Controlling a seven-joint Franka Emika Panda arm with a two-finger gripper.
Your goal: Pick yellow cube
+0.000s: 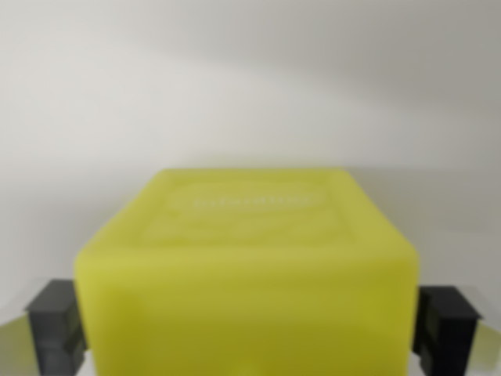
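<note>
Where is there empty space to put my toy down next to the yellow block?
Bare white surface lies beyond the yellow cube, stretching toward both edges of the wrist view. It is crowded low down: dark fingers flank the cube on both sides.

Yellow cube: one item, solid yellow-green with rounded edges and corners and a matte surface. It fills the lower centre of the wrist view, very close to the camera and out of focus. The upper face is visible, tilted away from the lens, and carries a shallow recessed square panel with raised markings, too blurred to read. The near face is plain and runs off the bottom edge of the view. No damage can be made out on the visible faces.
</note>
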